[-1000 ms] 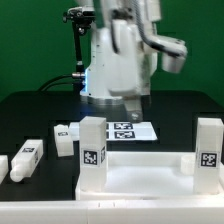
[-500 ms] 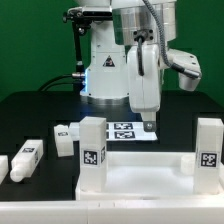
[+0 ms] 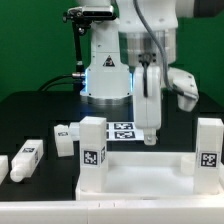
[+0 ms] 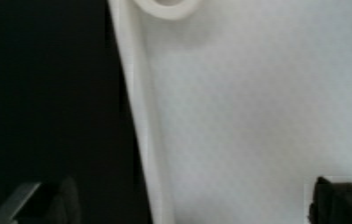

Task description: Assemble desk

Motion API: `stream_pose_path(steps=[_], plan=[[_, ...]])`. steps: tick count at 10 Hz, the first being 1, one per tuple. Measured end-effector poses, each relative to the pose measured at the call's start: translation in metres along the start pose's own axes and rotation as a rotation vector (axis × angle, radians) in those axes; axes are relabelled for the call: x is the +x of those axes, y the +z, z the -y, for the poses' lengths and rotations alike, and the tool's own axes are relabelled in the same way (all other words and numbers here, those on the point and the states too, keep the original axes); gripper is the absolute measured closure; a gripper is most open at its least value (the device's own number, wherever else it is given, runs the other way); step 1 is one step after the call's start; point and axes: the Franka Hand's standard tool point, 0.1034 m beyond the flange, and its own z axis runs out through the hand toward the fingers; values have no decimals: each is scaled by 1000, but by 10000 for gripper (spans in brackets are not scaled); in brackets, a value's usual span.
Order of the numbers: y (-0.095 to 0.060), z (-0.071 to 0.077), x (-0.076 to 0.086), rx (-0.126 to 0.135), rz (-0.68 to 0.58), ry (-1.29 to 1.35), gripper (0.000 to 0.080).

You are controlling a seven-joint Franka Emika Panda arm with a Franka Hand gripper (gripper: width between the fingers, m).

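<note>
White plastic tabletop panel point(image 3: 140, 175) flat at front of table point(image 3: 30, 115), legs point(image 3: 92, 150) upright at two corners. Directly above its rear rim: gripper point(image 3: 150, 138), jaws wide, empty. Probably rim grasp next; keep edge centred between fingertips point(image 4: 31, 200), clear of corner socket point(image 4: 164, 8), descend straight.

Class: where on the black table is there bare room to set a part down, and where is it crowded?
Bare: table behind the loose legs, and beyond the gripper toward the exterior view's right. Crowded: around the marker board.
</note>
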Motion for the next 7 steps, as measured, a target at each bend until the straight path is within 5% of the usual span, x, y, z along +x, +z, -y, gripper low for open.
stream_pose_path(steps=[6,7], plan=[[4,0,1,-11,-7,-8,150],[7,5,5,64,1,-3,150]])
